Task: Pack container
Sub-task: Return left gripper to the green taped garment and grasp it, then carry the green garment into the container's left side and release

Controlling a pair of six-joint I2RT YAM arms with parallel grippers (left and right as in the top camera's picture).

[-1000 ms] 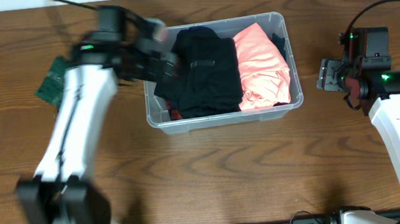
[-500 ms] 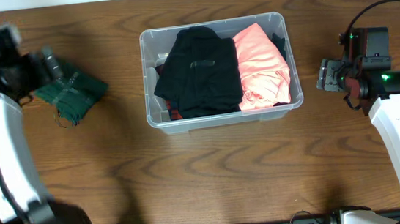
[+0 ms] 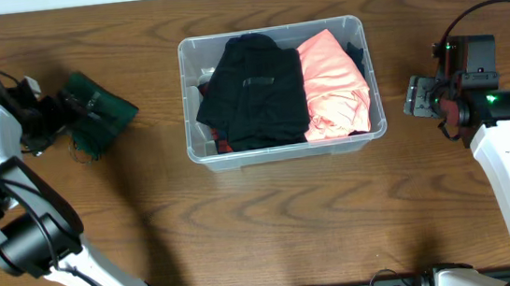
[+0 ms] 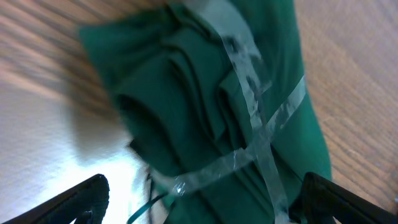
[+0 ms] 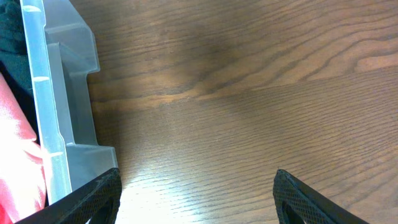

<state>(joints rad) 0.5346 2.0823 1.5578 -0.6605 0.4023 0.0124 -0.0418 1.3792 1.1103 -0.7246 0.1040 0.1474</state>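
The clear plastic container (image 3: 197, 148) stands at the table's middle back. It holds a black garment (image 3: 255, 91) and a coral-pink garment (image 3: 332, 84). A dark green folded cloth bundle (image 3: 100, 113), bound with clear tape, lies on the table left of the container. It fills the left wrist view (image 4: 205, 106). My left gripper (image 3: 57, 117) is open at the bundle's left side, with its fingers (image 4: 87, 196) spread wide on either side of the bundle's near end. My right gripper (image 3: 417, 96) is open and empty just right of the container, above bare wood (image 5: 205, 205). The container's corner (image 5: 59, 124) shows at the left of the right wrist view.
A thin dark cord or tag (image 3: 78, 152) trails from the green bundle. Bare wood table (image 3: 291, 224) lies in front of the container. The left arm reaches along the table's left edge. The right arm stands at the right edge.
My left arm has swung from the container's left rim out to the far left and now sits at the green bundle. The right arm has not moved.
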